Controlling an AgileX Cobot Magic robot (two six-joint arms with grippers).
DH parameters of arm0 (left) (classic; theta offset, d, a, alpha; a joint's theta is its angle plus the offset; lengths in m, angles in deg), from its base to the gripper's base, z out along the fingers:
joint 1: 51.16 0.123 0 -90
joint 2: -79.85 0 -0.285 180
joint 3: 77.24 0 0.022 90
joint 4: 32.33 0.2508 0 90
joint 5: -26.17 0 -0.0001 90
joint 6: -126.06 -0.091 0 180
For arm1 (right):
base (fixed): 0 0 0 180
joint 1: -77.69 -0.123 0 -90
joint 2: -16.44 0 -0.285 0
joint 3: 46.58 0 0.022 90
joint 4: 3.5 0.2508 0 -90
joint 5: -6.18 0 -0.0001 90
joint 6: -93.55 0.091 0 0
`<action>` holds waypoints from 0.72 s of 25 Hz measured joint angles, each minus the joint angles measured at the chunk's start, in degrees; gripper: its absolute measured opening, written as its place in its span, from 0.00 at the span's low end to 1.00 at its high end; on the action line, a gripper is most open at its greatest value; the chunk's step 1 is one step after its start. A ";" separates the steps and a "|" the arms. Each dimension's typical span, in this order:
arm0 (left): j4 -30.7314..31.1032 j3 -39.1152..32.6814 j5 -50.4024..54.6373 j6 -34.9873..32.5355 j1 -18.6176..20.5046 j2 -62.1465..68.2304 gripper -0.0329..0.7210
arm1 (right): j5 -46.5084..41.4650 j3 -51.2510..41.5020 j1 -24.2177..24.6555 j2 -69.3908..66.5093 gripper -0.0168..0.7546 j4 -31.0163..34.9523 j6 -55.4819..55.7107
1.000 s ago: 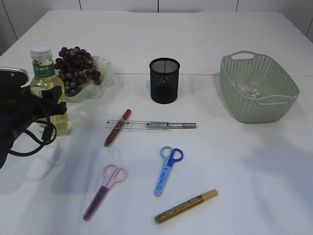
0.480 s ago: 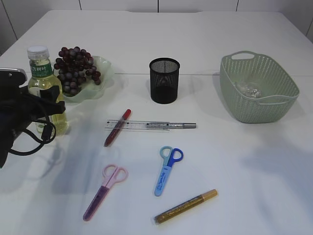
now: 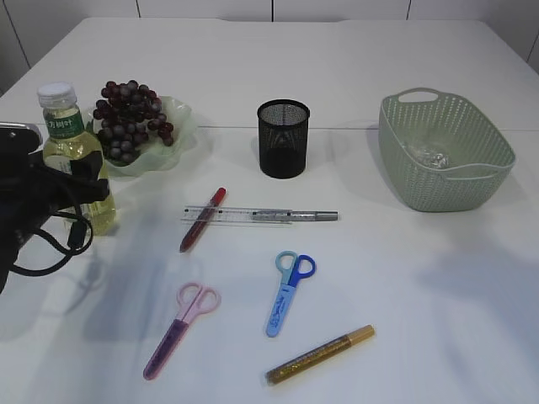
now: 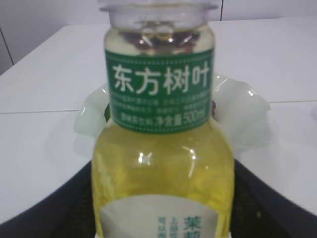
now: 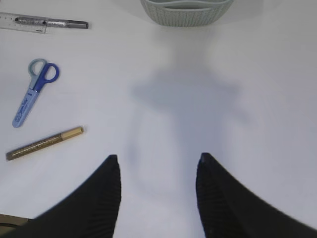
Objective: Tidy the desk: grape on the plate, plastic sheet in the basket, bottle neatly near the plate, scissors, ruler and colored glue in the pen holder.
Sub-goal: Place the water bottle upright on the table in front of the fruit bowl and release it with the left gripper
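Observation:
The bottle [image 3: 72,160] of yellow liquid stands left of the green plate [image 3: 181,126], which holds the grape bunch [image 3: 128,118]. My left gripper [image 3: 76,181] flanks the bottle [image 4: 161,148], its fingers against both sides with no gap showing. The crumpled plastic sheet [image 3: 428,154] lies in the basket [image 3: 472,181]. On the table lie the clear ruler [image 3: 240,215], red glue [image 3: 202,219], blue scissors [image 3: 286,293], pink scissors [image 3: 178,328] and gold glue [image 3: 320,355]. The black mesh pen holder [image 3: 283,139] stands at the back centre. My right gripper [image 5: 157,158] hangs open over bare table.
A silver pen [image 3: 312,216] rests along the ruler's right end. In the right wrist view the blue scissors [image 5: 34,91] and gold glue [image 5: 44,143] lie to the left, with the basket [image 5: 185,12] ahead. The right arm is outside the exterior view.
The left gripper and the bottle have shifted left, away from the plate's front edge. Nothing else on the table has moved.

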 joint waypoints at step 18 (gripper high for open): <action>-2.51 -4.02 0.34 0.00 -1.85 -2.49 0.73 | 0.00 0.00 0.00 0.00 0.54 0.00 0.00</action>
